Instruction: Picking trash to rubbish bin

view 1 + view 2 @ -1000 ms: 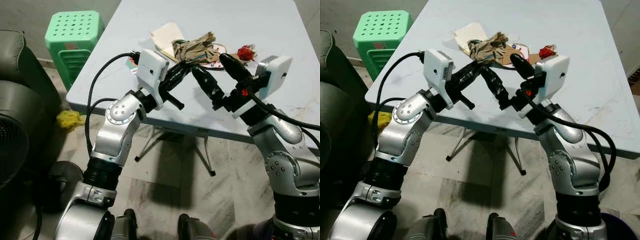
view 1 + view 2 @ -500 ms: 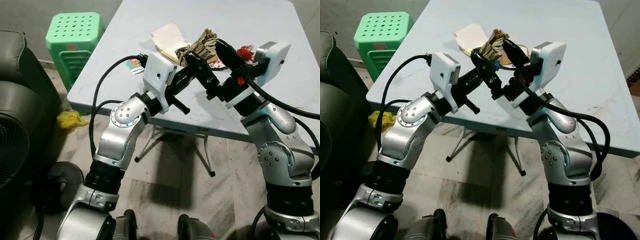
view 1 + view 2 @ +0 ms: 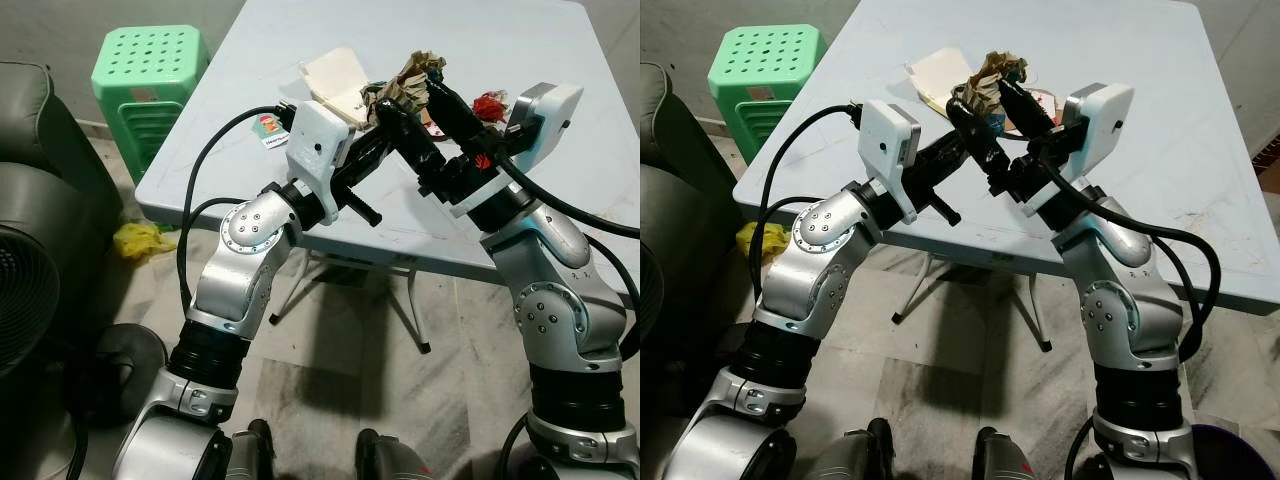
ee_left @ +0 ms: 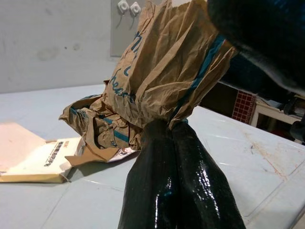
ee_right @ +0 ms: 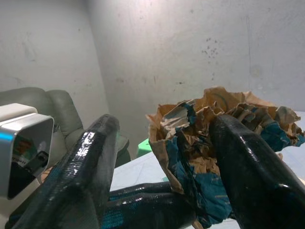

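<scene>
Pinching brown paper bag (image 4: 162, 71), left tool (image 4: 171, 126); bag's underside hidden.

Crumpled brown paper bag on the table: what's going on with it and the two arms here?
The left gripper is pinching the crumpled brown paper bag between its shut fingers, with the bag's upper part raised above the pale blue table. The right gripper is open, its fingers either side of the same bag. A cream box and a red scrap lie on the table. A green stool stands beside the table.
</scene>
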